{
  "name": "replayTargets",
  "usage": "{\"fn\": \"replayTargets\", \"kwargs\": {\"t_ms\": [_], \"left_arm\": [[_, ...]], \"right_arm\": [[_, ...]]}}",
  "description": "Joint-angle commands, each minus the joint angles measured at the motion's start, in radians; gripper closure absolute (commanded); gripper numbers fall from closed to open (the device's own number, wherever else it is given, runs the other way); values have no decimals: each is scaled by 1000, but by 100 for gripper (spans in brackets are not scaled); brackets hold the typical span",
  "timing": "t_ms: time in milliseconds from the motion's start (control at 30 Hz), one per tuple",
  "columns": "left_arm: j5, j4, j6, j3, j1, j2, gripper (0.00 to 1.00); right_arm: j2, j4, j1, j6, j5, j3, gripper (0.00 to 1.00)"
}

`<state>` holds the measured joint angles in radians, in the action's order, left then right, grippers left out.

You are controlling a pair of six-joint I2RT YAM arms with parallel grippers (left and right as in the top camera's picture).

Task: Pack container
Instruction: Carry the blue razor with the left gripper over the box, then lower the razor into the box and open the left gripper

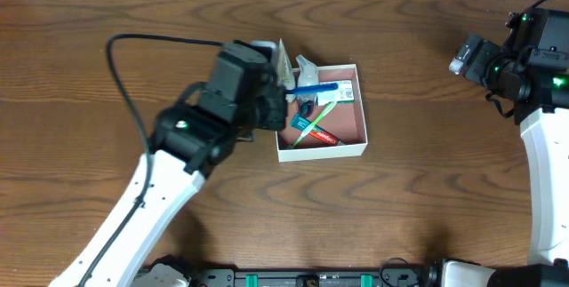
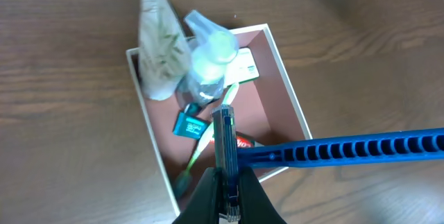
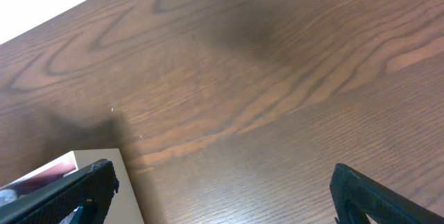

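The container (image 1: 354, 149) is a shallow white box with a pink inside, at the table's middle. It holds a clear bottle (image 2: 208, 61), a pale tube (image 2: 159, 50), a green toothbrush (image 2: 207, 139) and a teal-and-red toothpaste tube (image 2: 245, 142). My left gripper (image 2: 225, 177) hovers over the box's left part (image 1: 286, 102), shut on a blue comb (image 2: 347, 151) that juts sideways above the box. My right gripper (image 3: 222, 193) is open and empty, far right of the box (image 1: 471, 59). A corner of the container (image 3: 66, 163) shows in the right wrist view.
The dark wooden table (image 1: 427, 216) surrounds the box. The left arm's black cable (image 1: 124, 74) loops over the table to the left. The table's far edge (image 3: 41, 23) lies beyond the right gripper.
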<state>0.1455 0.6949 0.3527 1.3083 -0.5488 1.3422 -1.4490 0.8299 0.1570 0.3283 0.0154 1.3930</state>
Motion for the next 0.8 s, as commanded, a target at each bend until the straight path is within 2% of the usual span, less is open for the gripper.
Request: {"fn": "replayTargets", "kwargs": {"t_ms": [0,33,100,167,267,633,767], "left_arm": [[-65,-30,49,3,-41,53,93],[-64,-41,53,3,-50,68,93],[-64,-61,53,3,-67,99,83],[-64,-77,53,3,-78,128,64],[-64,-86,53,3,-81,153,52],[-64,-81,53,3,-81,138,50],[-64,-22,53,3,-81,105,50]], "right_arm": [[2,1,6,-11,3,12,1],[2,1,6,-11,3,13,1],[2,1,6,-11,3,13,1],[2,1,6,-11,3,13,1],[2,1,6,-11,3,13,1],[2,1,6,-11,3,13,1],[2,1,6,-11,3,13,1]]}}
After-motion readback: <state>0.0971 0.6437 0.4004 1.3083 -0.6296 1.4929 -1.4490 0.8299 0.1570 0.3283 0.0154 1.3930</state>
